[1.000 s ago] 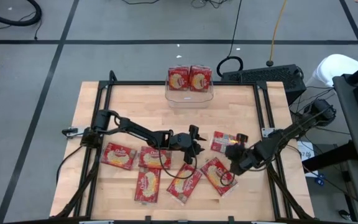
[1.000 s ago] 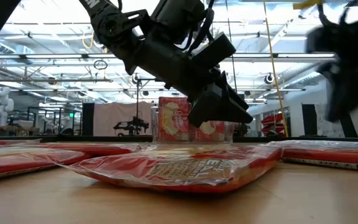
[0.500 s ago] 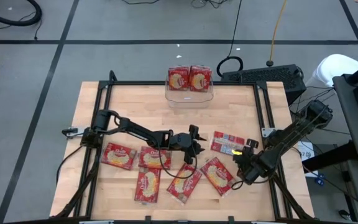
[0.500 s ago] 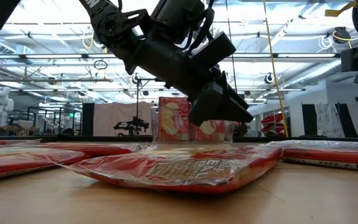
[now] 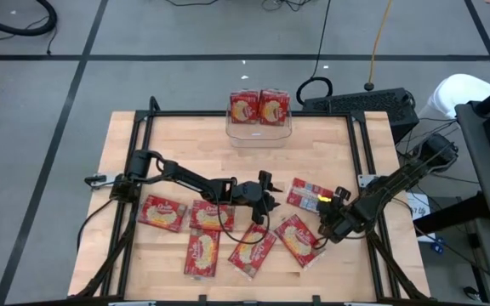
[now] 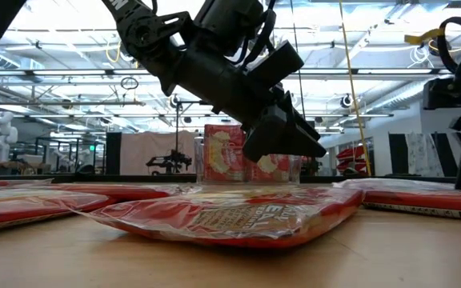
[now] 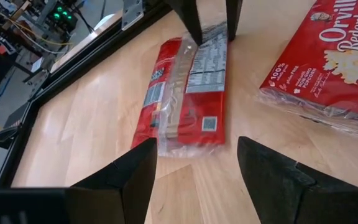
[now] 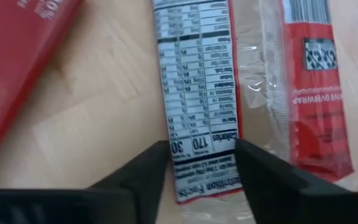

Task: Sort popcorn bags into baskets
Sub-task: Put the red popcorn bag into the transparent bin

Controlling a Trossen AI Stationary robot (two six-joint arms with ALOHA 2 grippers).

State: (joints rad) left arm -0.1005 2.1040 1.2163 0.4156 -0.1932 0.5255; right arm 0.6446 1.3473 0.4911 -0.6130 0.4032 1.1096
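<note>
From above I see a wooden surface point(image 5: 134, 153) on grey floor; the clear basket point(image 5: 259, 129) at upper centre holds two popcorn bags point(image 5: 259, 107), others lie across the lower half. My left hand point(image 5: 268, 204) sits mid-frame, my right hand point(image 5: 323, 228) lower right by a back-up bag point(image 5: 306, 195). Low view: a bag point(image 6: 230, 214) fills the foreground. Left wrist: fingers point(image 7: 135, 174) spread open, that bag point(image 7: 188, 93) just beyond. Right wrist: fingers point(image 8: 145, 168) apart, astride the bag's point(image 8: 197, 93) label edge, not gripping.
</note>
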